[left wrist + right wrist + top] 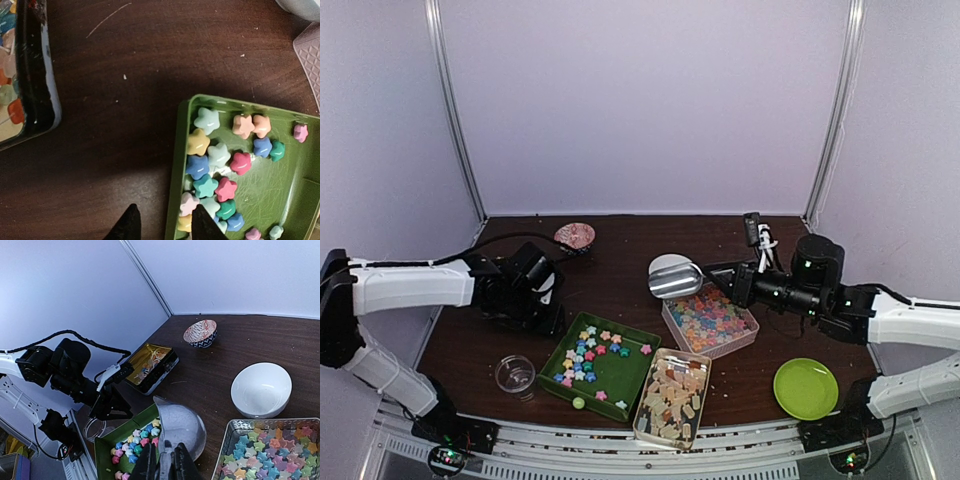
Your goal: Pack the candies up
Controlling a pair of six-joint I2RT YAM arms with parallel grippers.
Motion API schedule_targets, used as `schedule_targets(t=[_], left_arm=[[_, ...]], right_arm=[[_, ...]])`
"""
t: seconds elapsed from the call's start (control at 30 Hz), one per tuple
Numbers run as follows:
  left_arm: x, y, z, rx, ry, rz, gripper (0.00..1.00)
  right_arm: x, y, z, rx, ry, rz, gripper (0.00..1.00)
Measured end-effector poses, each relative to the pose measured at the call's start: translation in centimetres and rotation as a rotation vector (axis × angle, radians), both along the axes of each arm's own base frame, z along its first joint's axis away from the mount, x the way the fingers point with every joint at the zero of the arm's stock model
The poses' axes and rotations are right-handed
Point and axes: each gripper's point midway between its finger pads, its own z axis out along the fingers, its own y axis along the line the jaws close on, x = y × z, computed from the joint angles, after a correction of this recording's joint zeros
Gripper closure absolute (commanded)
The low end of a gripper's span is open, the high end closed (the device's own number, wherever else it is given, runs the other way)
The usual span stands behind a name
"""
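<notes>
left claw [165,217] spread astride the green tray [181,150] rim (candies [210,165] inside), right claw [166,460] pinching a scoop [185,422].

Robot lab booth: blank pale walls [640,100], metal corner posts [455,110], dark table [620,290].

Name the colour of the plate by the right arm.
The plate is lime green, clearest in the top external view.

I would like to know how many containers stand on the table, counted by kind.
Trays: 3 (green tray, star tray, beige-candy tray)
Bowls: 2 (patterned bowl, white bowl)
Plates: 1 (green plate)
Glasses: 1 (glass)
Tins: 1 (dark tin)
Total: 8
</notes>
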Motion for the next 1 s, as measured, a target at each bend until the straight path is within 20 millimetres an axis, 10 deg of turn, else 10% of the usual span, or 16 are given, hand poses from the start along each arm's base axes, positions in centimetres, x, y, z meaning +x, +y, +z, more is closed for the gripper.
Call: schedule_targets(t=[0.5, 1.0], left_arm=[[3.2, -3.4, -2.0, 0.046, 0.024, -0.088, 0.99], [6.8, -5.4, -0.8, 0.128, -0.035, -0.19, 1.0]], right_arm=[[-0.5, -1.0, 1.5, 0.004, -0.048, -0.013, 1.0], [-0.8, -1.9, 1.6, -0.029, -0.067, -0.028, 1.0]])
